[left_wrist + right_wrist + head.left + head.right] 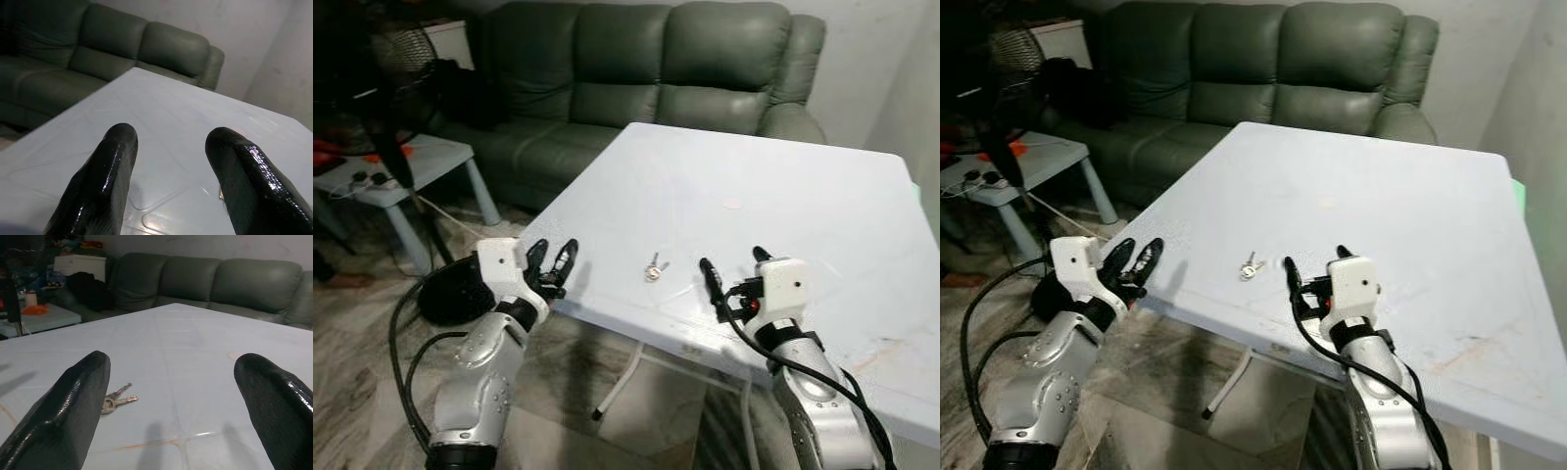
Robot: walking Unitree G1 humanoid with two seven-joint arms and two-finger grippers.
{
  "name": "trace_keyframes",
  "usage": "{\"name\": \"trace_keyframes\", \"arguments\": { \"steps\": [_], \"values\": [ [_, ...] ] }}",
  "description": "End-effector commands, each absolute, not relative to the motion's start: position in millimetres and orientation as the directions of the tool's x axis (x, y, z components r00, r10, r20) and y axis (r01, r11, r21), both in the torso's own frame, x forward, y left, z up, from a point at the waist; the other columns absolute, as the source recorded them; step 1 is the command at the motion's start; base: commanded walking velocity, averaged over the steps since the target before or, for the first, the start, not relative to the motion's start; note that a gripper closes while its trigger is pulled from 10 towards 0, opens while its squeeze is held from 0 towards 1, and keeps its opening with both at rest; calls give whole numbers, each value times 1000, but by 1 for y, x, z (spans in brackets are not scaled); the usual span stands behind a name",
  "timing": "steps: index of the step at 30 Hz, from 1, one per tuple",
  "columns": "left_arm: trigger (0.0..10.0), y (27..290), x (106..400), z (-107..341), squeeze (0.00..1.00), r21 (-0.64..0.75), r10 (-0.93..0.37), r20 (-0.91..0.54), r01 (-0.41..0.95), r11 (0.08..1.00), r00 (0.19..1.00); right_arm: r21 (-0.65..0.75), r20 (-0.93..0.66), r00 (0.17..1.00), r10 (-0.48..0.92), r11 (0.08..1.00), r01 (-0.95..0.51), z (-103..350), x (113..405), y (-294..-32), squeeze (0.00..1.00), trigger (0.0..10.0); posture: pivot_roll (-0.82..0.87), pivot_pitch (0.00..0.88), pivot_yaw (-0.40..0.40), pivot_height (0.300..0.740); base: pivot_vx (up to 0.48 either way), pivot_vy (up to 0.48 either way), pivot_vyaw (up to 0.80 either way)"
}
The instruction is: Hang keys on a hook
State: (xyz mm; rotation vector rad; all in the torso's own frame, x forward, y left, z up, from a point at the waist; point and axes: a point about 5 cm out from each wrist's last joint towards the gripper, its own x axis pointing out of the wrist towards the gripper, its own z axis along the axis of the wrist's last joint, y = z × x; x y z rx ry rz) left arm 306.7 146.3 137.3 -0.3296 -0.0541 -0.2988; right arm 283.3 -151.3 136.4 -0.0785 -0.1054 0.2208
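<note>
Keys (653, 267) near table (803, 196) front edge; left gripper (554, 257), right gripper (732, 264) flank, both spread, empty.

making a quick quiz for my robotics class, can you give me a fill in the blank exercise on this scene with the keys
1. The keys lie on the white ____.
2. Behind the table stands a green ____.
3. The right gripper hovers over the table with its fingers ____.
4. The keys lie between the left gripper and the ____ gripper.

Missing words: table; sofa; open; right
</note>
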Motion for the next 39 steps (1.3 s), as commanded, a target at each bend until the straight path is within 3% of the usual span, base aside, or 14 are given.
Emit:
{"name": "trace_keyframes", "arguments": {
  "steps": [1, 13, 39],
  "values": [
    [10000, 145, 309, 141, 0, -309, -293, 107, 312, 898, 950, -89, 96, 972, 213, 975, -205, 137, 284, -153, 0, 10000, 104, 0, 51, 740, 0, 0, 0],
    [10000, 146, 309, 142, 0, -312, -288, 110, 308, 899, 951, -90, 96, 973, 211, 975, -203, 137, 283, -153, 0, 10000, 106, 0, 50, 740, 0, 117, 0],
    [10000, 146, 310, 143, 0, -313, -290, 108, 310, 898, 951, -94, 95, 975, 200, 977, -191, 136, 283, -154, 0, 10000, 106, 0, 51, 740, 0, 480, 0]
  ]
}}
